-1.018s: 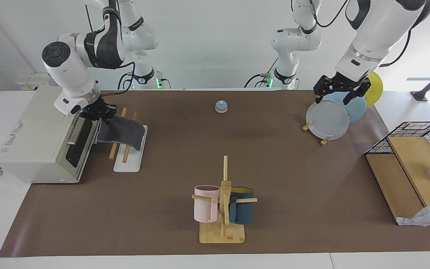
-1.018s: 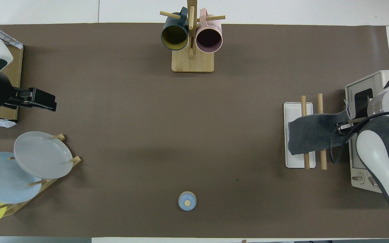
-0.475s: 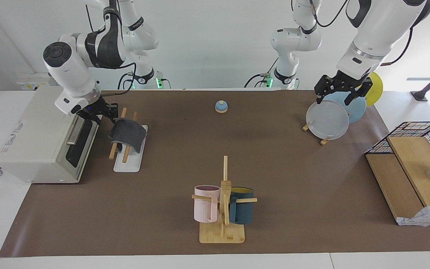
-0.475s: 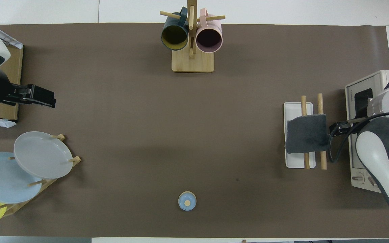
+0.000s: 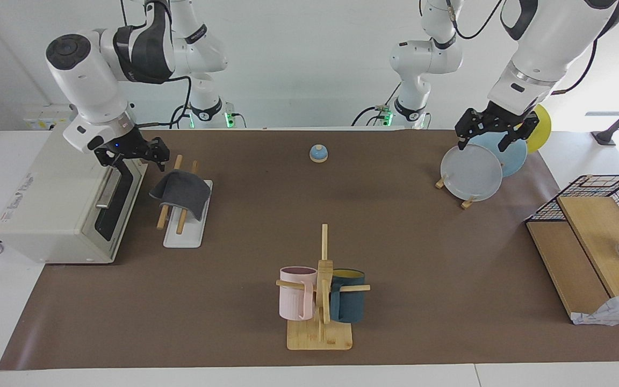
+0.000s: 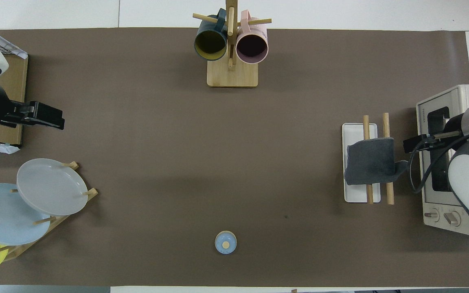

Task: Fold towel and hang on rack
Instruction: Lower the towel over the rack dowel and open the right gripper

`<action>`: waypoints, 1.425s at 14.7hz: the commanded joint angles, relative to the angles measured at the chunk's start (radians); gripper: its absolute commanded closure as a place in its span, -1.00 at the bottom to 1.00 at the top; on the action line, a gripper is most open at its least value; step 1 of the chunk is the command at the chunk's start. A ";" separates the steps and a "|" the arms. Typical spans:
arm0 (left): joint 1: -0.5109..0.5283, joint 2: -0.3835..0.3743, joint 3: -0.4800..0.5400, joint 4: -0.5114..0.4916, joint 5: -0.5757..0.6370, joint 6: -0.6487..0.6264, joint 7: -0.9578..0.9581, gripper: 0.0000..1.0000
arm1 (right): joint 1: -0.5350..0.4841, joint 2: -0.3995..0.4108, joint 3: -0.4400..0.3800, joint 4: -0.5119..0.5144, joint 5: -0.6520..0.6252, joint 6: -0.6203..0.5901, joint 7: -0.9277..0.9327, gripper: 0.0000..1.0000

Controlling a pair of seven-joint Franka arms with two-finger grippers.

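The towel (image 5: 180,188), dark grey face out, hangs folded over both wooden rods of the rack (image 5: 183,236) at the right arm's end of the table. It also shows in the overhead view (image 6: 371,160), draped across the rack (image 6: 354,195), with one corner drooping toward the toaster oven. My right gripper (image 5: 132,152) is open and empty, raised between the towel and the toaster oven, clear of the cloth; the overhead view shows it too (image 6: 415,143). My left gripper (image 5: 493,137) is open and empty and waits above the table beside the plate stand (image 6: 51,120).
A white toaster oven (image 5: 46,199) stands beside the rack. A mug tree (image 5: 320,301) with two mugs stands farthest from the robots. A plate stand with plates (image 5: 470,172), a small blue bell (image 5: 318,153), and a wire basket with wooden boards (image 5: 605,199) are also on the table.
My right gripper let go of the towel, then rose and drew back toward the toaster oven. The towel already lay over the rods and now hangs there on its own. The left arm barely moved.
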State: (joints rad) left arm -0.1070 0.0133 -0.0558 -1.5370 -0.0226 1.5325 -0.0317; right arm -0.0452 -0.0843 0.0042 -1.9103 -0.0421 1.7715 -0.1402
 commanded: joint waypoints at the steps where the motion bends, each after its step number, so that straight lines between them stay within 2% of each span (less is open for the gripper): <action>1: 0.004 0.002 -0.001 0.005 0.013 -0.006 0.003 -1.00 | -0.004 0.064 0.005 0.175 0.001 -0.140 0.016 -1.00; 3: 0.004 0.000 0.002 0.003 0.019 -0.008 0.001 -1.00 | -0.005 0.104 0.003 0.279 -0.008 -0.210 0.016 -1.00; 5: 0.007 0.000 0.002 0.005 0.023 -0.009 0.003 -1.00 | -0.012 0.116 0.003 0.319 -0.013 -0.268 0.016 -1.00; 14: 0.061 0.002 -0.044 0.003 0.033 -0.008 0.007 -1.00 | 0.001 0.120 0.023 0.326 -0.013 -0.276 0.025 -1.00; 17: 0.061 -0.001 -0.041 -0.002 0.033 -0.006 0.006 -1.00 | -0.005 0.155 0.023 0.381 -0.013 -0.290 0.025 -1.00; 21: 0.064 -0.006 -0.036 -0.005 0.033 -0.006 0.003 -1.00 | -0.019 0.159 0.016 0.401 -0.002 -0.313 0.034 -1.00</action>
State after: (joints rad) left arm -0.0557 0.0133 -0.0827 -1.5383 -0.0117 1.5319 -0.0314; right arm -0.0507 0.0532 0.0136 -1.5517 -0.0421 1.4874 -0.1264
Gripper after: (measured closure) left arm 0.000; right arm 0.000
